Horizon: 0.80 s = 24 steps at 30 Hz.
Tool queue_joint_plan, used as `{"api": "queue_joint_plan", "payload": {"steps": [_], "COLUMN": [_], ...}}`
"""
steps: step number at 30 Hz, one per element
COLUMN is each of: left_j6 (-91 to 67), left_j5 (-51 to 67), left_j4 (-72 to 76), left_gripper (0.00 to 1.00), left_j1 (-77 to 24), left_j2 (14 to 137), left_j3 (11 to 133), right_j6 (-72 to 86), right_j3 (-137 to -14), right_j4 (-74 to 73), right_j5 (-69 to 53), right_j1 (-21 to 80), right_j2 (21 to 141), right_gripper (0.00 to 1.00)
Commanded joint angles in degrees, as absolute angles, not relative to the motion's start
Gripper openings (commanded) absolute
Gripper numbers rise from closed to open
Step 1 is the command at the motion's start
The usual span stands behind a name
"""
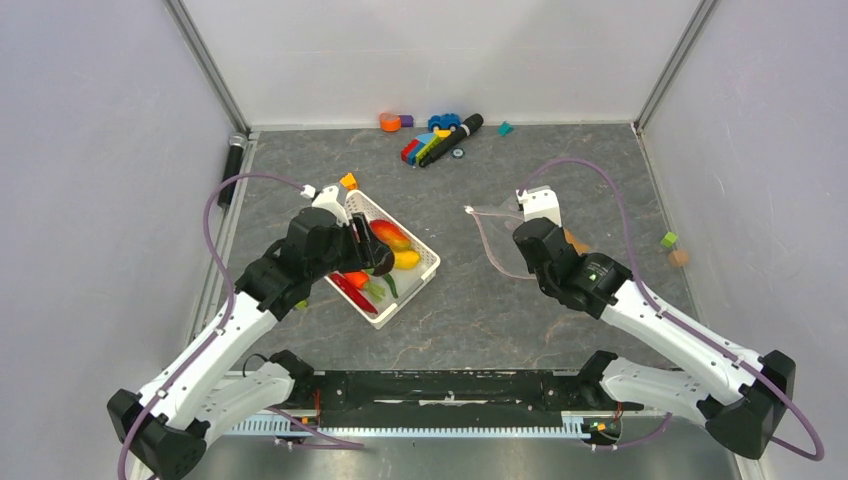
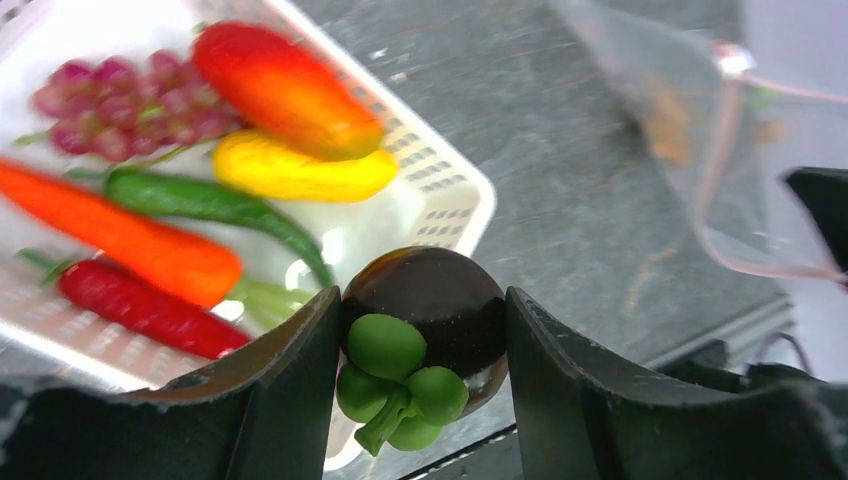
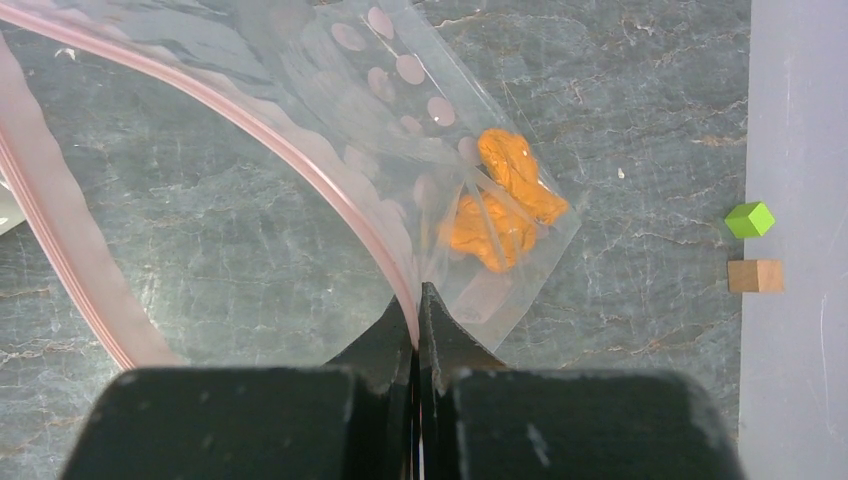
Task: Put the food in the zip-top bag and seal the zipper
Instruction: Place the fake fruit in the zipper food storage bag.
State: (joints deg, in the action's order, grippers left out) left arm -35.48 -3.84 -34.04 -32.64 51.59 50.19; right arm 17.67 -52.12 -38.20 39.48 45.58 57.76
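Observation:
My left gripper (image 1: pixel 375 256) is shut on a dark purple toy mangosteen (image 2: pixel 440 300) with a green leafy cap, held over the white slotted basket (image 2: pixel 452 205). In the basket lie purple grapes (image 2: pixel 120 100), a red-orange mango (image 2: pixel 285 85), a yellow fruit (image 2: pixel 300 170), a green chilli (image 2: pixel 210 200), a carrot (image 2: pixel 120 235) and a red chilli (image 2: pixel 140 305). My right gripper (image 3: pixel 418 300) is shut on the pink zipper (image 3: pixel 300 140) of the zip-top bag (image 3: pixel 400 100), which hangs open with an orange food piece (image 3: pixel 505 200) inside. The bag also shows in the top view (image 1: pixel 490 228).
Toy blocks, a blue car and a black marker (image 1: pixel 440 135) lie at the back. An orange block (image 1: pixel 348 181) sits behind the basket (image 1: pixel 428 262). A green cube (image 3: pixel 749 218) and a wooden block (image 3: pixel 755 275) lie by the right wall. A black cylinder (image 1: pixel 232 160) lies at the left edge.

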Motion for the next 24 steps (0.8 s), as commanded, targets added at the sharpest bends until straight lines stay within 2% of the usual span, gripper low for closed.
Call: {"api": "queue_joint_plan", "payload": {"steps": [1, 12, 24], "left_j6": [-32.52, -35.79, -34.19], "left_j5": [8.35, 23.37, 19.25], "left_j4": [-20.31, -1.58, 7.36], "left_gripper": [0.02, 0.02, 0.02], "left_j1": [-32.84, -34.88, -46.34], "left_j2": [49.89, 58.39, 73.30], "left_j3": [50.83, 51.49, 60.89], "right_j6": [17.70, 17.12, 16.97], "right_j3": [-52.04, -51.25, -51.06], "right_j4": [-36.23, -33.90, -32.26], "right_j5": [39.55, 36.56, 32.25], "right_j1": [45.40, 45.40, 45.35], "right_j2": [56.43, 54.67, 53.84], "right_gripper": [0.02, 0.02, 0.02]}}
